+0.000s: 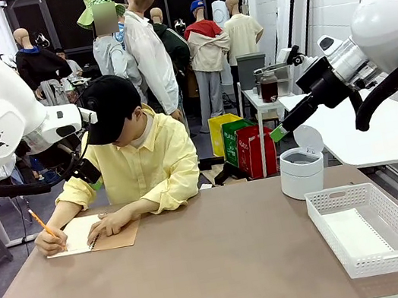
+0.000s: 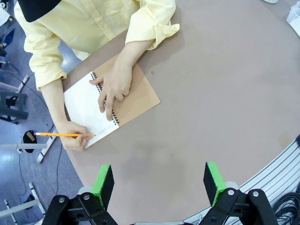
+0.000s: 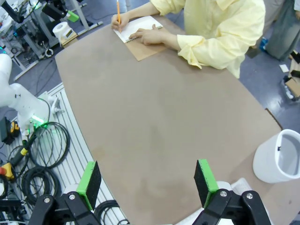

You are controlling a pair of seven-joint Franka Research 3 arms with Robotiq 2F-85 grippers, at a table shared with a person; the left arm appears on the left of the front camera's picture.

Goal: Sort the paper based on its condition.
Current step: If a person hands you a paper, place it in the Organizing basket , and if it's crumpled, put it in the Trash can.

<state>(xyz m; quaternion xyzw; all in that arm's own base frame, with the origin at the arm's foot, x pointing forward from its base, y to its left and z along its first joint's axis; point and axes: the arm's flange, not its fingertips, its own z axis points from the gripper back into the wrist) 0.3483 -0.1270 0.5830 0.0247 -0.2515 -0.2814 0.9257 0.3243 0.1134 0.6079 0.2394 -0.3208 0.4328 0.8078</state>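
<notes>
Front view: person (image 1: pixel 142 163) writes in brown-covered spiral notebook (image 1: pixel 94 234); left gripper (image 2: pixel 159 182) near it, right gripper (image 3: pixel 147 183) well off, both gaping empty; sorting looks begun.

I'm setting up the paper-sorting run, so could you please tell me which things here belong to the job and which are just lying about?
Likely for the job, as sorting spots: white mesh plastic basket; white round plastic bin with its lid up.
Likely source of the paper: brown-covered spiral notebook, in use.
Not for the job: orange pencil in the person's hand.
</notes>
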